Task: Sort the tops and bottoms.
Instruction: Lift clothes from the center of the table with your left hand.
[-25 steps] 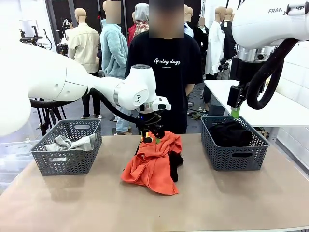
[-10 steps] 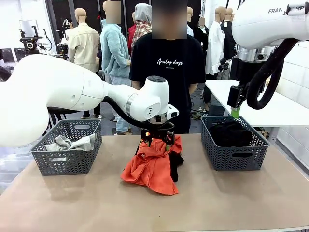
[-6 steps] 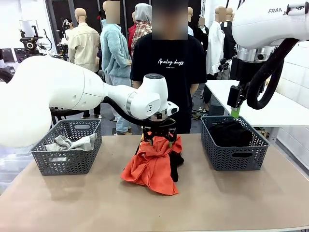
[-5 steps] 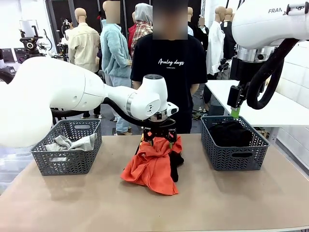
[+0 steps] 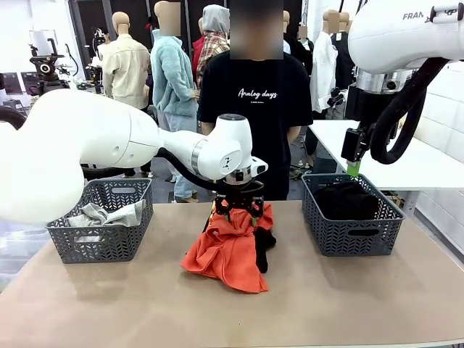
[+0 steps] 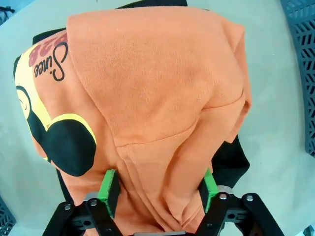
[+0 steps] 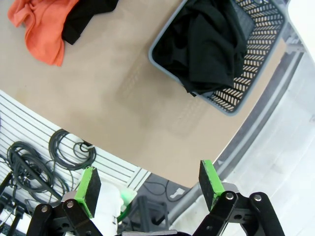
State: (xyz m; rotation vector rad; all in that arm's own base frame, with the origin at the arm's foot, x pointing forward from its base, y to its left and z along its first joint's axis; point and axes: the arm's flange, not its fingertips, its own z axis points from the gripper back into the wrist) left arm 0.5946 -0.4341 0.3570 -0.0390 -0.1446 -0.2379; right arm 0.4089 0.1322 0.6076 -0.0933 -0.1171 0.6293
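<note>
My left tool (image 6: 158, 192) gapes wide astride the orange top (image 6: 162, 88); I'd pinch only orange, leaving the black garment (image 6: 231, 160) underneath.

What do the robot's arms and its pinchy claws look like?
Both are smooth, rounded and shiny white: the left arm and the right arm. The right one has grey letters starting "FRA" and a thick black cable looping beside it. Each ends in a black two-finger claw, the left gripper and the right gripper, with bright green pads on the fingertips.
</note>
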